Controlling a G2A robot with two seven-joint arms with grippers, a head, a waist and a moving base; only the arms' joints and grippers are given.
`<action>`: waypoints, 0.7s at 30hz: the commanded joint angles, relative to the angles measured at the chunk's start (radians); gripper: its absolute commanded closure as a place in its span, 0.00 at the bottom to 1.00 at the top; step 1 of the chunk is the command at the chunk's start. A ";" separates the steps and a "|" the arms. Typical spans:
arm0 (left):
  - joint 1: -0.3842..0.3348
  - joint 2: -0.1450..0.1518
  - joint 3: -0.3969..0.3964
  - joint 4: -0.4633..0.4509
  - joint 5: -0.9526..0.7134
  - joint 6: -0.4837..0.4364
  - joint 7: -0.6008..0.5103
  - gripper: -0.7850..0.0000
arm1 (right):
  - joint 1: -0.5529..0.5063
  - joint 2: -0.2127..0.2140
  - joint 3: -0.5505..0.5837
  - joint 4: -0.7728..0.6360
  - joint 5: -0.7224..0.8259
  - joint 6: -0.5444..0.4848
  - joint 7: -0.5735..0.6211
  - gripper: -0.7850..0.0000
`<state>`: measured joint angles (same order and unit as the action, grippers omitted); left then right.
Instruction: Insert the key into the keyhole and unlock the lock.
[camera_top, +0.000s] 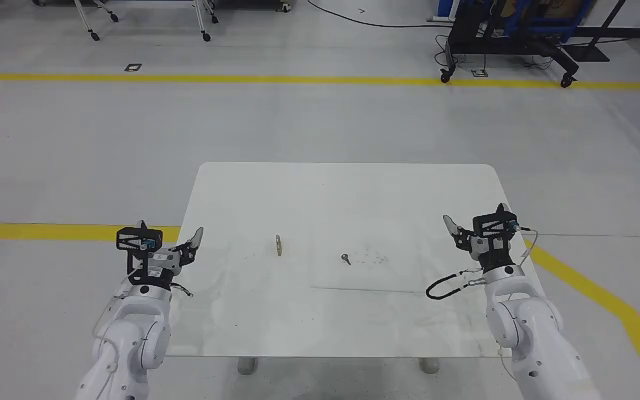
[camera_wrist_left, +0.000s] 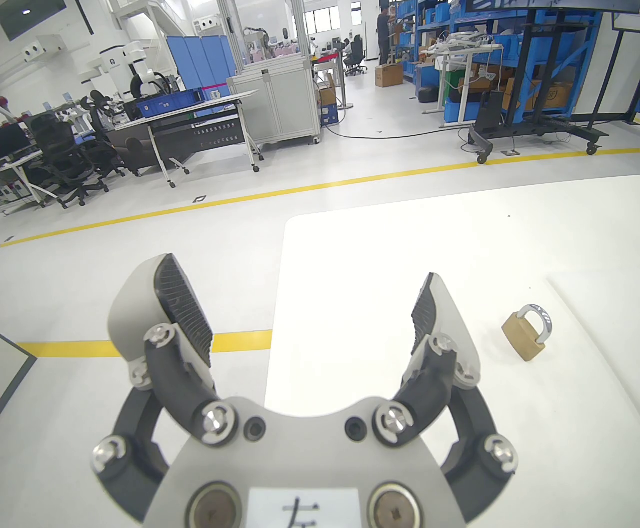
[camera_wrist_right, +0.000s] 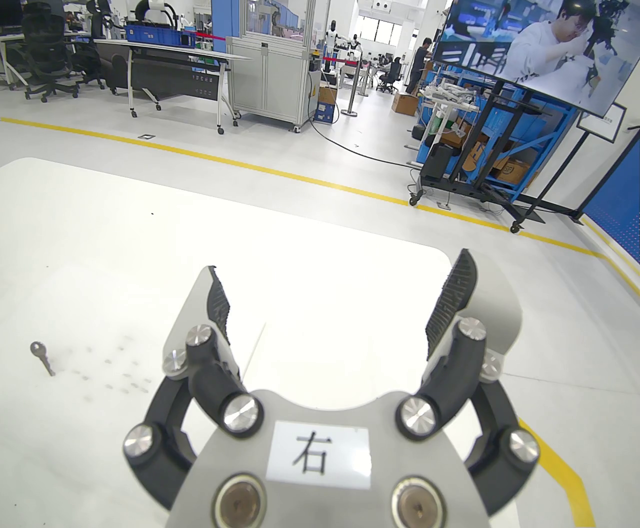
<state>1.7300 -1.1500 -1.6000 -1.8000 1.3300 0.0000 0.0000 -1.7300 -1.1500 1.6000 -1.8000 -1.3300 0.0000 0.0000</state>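
A small brass padlock (camera_top: 278, 244) and a slim grey metal key (camera_top: 345, 259) lie on the smooth white desk (camera_top: 400, 200), between the left jaws and right jaws and well apart from both. Both sets are released and empty.

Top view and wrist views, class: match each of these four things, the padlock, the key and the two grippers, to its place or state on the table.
Things:
1. brass padlock with a silver shackle
2. small grey metal key
3. left gripper
4. right gripper

Places and states:
A. open and empty, by the white table's right edge
B. lying flat on the table beside faint smudges
C. open and empty, at the table's left edge
D. resting on the table, left of its middle

Pairs: 1-D, 2-B, 3-C, 4-A.
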 joint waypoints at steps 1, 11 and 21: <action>0.000 0.000 0.000 0.000 0.000 0.000 0.000 0.00 | 0.000 0.000 0.000 0.000 0.000 0.000 0.000 0.00; 0.000 0.000 0.000 0.000 0.000 0.000 0.000 0.00 | 0.000 0.000 0.000 0.000 0.000 0.000 0.000 0.00; 0.000 0.000 0.000 0.000 0.000 0.000 0.000 0.00 | 0.045 0.001 -0.089 0.004 -0.079 -0.146 0.063 0.00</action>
<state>1.7300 -1.1500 -1.6000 -1.8000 1.3300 0.0000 0.0000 -1.6963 -1.1487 1.5270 -1.8012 -1.3981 -0.1211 0.0486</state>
